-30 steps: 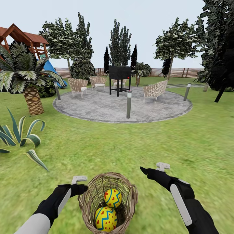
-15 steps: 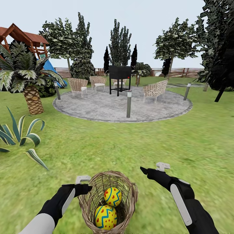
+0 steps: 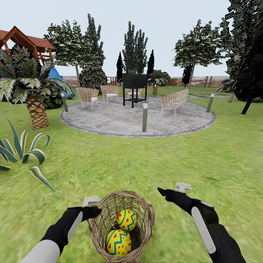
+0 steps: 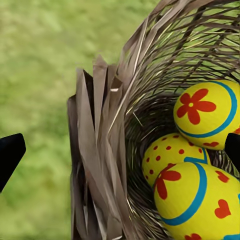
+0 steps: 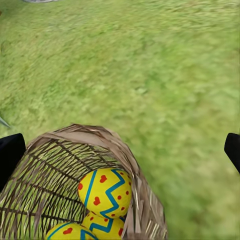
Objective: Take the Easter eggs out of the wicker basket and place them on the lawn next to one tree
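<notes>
The basket (image 3: 122,226) is tilted on the lawn (image 3: 109,164), mouth upward, holding eggs (image 3: 126,220). Both jaws are spread, empty.

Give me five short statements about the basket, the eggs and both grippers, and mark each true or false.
1. The round brown woven wicker basket stands on the green grass lawn. True.
2. The yellow Easter eggs with red marks and blue bands lie beside a tree. False: they lie in the basket.
3. The left gripper is at the basket's rim. True.
4. The right gripper grips an egg. False: it is open, holding nothing.
5. The basket sits on grey paving. False: on grass.
</notes>
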Controlling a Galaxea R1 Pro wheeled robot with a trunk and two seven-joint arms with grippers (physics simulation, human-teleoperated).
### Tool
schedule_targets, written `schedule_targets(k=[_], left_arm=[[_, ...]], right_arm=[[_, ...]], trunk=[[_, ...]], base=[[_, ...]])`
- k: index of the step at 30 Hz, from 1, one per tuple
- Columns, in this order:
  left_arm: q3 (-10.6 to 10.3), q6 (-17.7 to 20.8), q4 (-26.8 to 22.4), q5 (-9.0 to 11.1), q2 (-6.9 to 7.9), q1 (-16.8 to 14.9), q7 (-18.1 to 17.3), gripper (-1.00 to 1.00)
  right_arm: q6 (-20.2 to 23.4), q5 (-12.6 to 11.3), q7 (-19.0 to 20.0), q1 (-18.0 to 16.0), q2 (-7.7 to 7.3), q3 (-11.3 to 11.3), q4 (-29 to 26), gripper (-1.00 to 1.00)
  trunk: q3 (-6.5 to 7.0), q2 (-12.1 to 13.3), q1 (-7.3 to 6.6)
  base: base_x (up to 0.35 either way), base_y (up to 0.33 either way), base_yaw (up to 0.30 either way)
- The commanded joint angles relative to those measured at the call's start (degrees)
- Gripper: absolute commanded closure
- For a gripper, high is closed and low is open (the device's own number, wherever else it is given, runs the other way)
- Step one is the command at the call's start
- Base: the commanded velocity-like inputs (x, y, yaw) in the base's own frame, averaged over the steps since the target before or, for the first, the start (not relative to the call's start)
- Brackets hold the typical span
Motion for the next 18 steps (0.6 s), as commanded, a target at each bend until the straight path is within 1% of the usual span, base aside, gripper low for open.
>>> schedule_targets(k=[1,5,11,17,18], left_arm=[[-0.13,0.32,-0.06,0.58,0.03,-0.01,0.11,-1.00],[-0.18,0.32,-0.04,0.58,-0.04,-0.04,0.11,-1.00],[-0.20,0.32,-0.04,0.58,-0.06,-0.04,0.11,-1.00],[-0.13,0.32,-0.01,0.58,-0.02,-0.04,0.11,-1.00],[-0.12,0.32,0.00,0.58,0.00,-0.04,0.11,-1.00]], right_arm=[[0.27,-0.05,0.13,-0.03,-0.01,-0.03,-0.05,-1.00],[0.27,-0.05,0.13,-0.03,-0.01,-0.03,-0.05,-1.00],[0.27,-0.07,0.13,-0.03,-0.03,-0.03,-0.05,-1.00],[0.30,-0.05,0.20,-0.03,-0.10,-0.03,-0.13,-1.00],[0.31,-0.05,0.21,-0.03,-0.10,-0.03,-0.13,-1.00]], trunk=[[-0.24,-0.44,0.22],[-0.96,-2.04,1.09],[-0.96,-2.04,1.09],[-2.04,-4.45,2.41],[-2.04,-4.45,2.41]], base=[[0.000,0.000,0.000],[0.000,0.000,0.000],[0.000,0.000,0.000],[0.000,0.000,0.000],[0.000,0.000,0.000]])
